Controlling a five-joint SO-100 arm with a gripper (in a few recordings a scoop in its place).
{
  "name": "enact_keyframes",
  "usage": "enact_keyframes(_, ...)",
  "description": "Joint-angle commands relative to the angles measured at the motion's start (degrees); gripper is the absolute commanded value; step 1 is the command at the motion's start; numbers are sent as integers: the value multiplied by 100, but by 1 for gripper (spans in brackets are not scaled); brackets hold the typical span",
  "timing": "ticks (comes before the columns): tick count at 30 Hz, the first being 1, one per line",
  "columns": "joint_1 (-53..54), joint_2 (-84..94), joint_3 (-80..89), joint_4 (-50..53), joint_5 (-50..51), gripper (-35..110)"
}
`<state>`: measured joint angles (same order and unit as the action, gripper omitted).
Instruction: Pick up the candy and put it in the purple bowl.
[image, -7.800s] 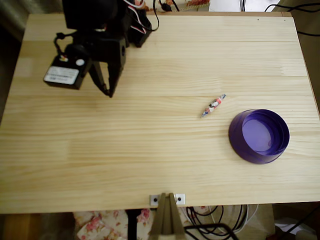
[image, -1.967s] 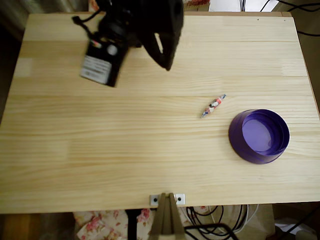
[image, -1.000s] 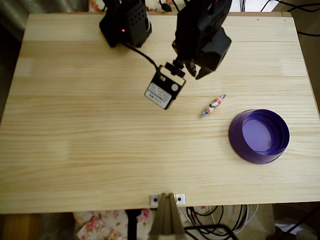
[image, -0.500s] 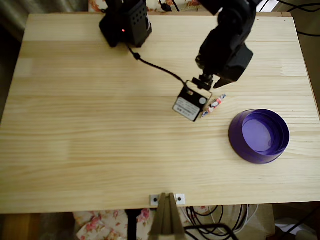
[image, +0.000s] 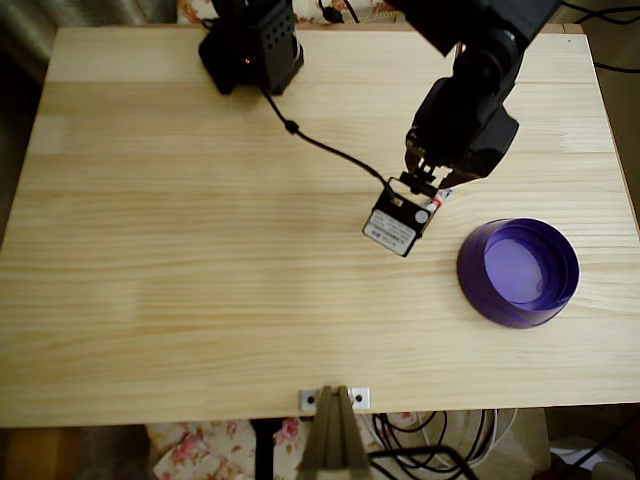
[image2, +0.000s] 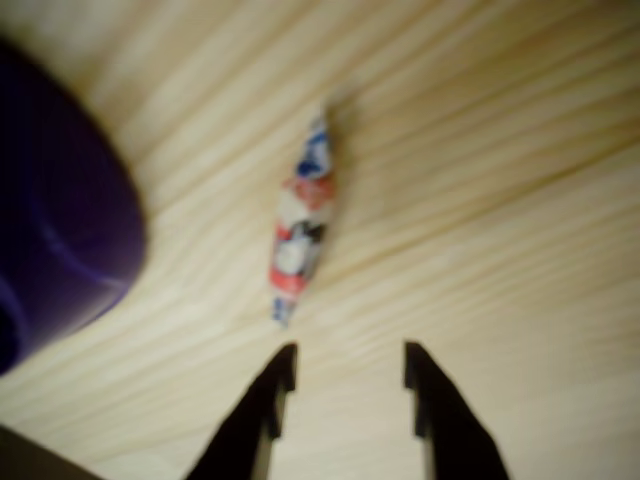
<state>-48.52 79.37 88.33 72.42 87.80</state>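
The candy (image2: 302, 224) lies on the wooden table, a slim white wrapper with red and dark marks, blurred in the wrist view. It rests just beyond my gripper (image2: 350, 365), whose two dark fingers stand open with nothing between them. In the overhead view the arm and its wrist camera box (image: 400, 222) cover most of the candy (image: 441, 197); only one end peeks out. The purple bowl (image: 518, 272) sits to the right of the candy in the overhead view, and its dark wall (image2: 60, 210) fills the left edge of the wrist view.
The arm's black base (image: 250, 42) stands at the table's far edge, with a cable (image: 320, 145) running across the wood to the wrist. A metal bracket (image: 334, 398) sits at the near edge. Bare wood spreads left and in front.
The arm has swung from the table's far left across to the right and is now over the candy. The candy and bowl have stayed put.
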Motion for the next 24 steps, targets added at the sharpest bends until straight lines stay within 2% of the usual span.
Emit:
enact_keyframes(1,-62,123,-378,-97,1072,18)
enact_keyframes(24,246,-35,-44,-984,879,18)
